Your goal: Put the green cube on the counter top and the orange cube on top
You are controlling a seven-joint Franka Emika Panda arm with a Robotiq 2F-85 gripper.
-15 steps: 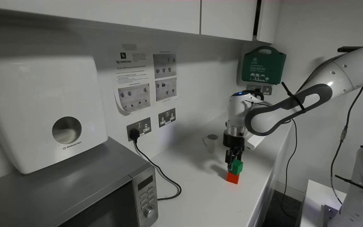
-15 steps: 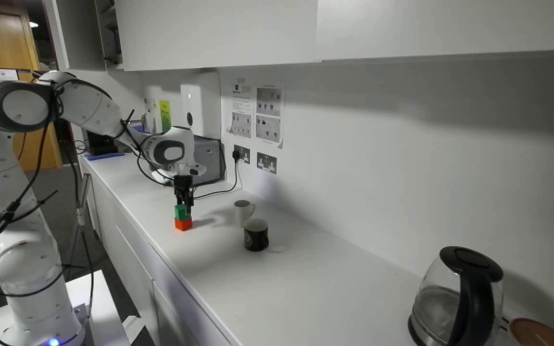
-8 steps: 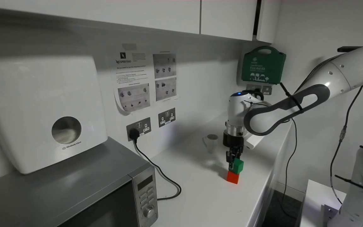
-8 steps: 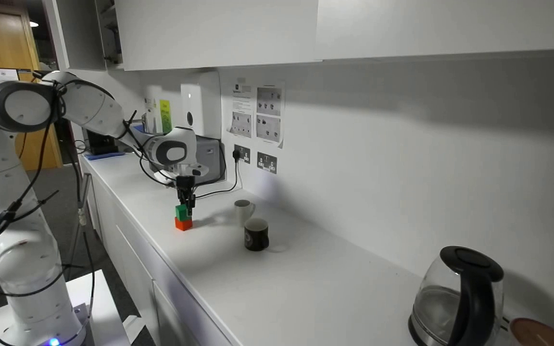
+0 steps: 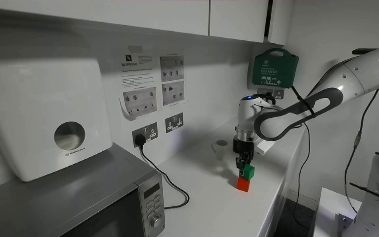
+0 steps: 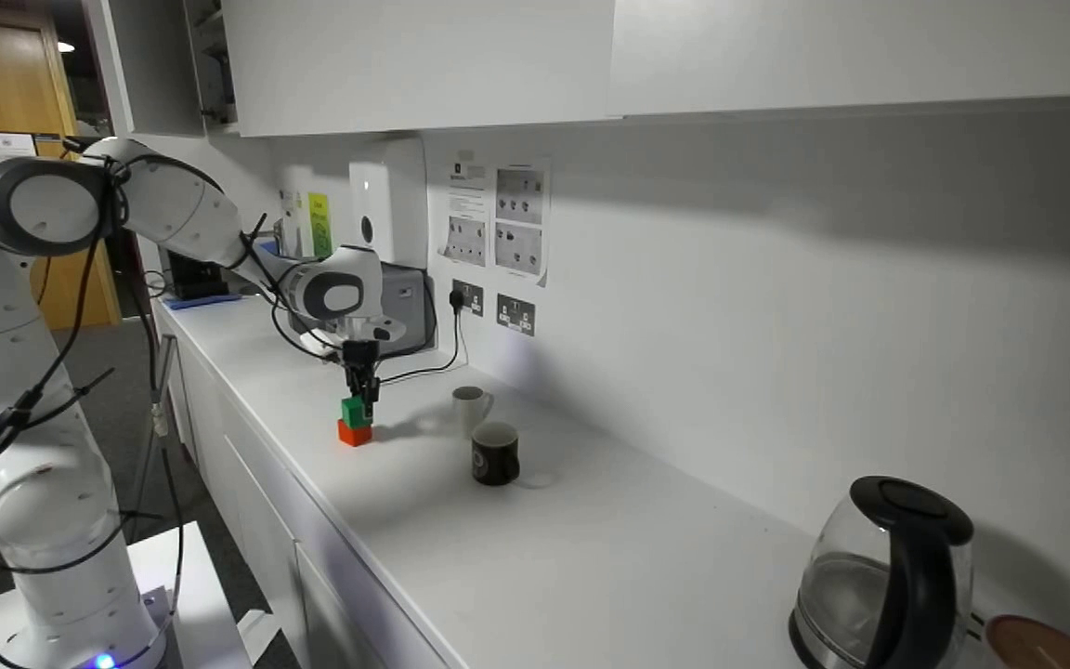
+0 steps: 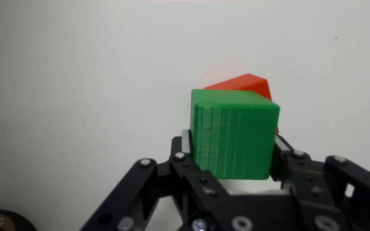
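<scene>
In the wrist view the green cube (image 7: 234,141) sits between the two fingers (image 7: 186,141), a pad against each side; my gripper (image 7: 233,140) is shut on it. Under it, turned at an angle and largely covered, is the orange cube (image 7: 246,81). Both exterior views show the green cube (image 5: 248,172) directly above the orange cube (image 5: 243,185), a little off-centre; whether they touch I cannot tell. The orange cube (image 6: 355,434) stands on the pale counter top (image 6: 609,557). My gripper (image 5: 242,168) points straight down from above.
A white mug (image 6: 470,409) and a black mug (image 6: 495,455) stand on the counter near the cubes. Farther along is a glass kettle (image 6: 883,576). A microwave (image 5: 151,204) with a black cable (image 5: 176,187) lies toward the opposite end. Wall cupboards (image 5: 163,16) overhang the counter.
My gripper has closed on the green cube. The cube has shifted slightly against the orange cube, a touch up and right in an exterior view. The orange cube has stayed put.
</scene>
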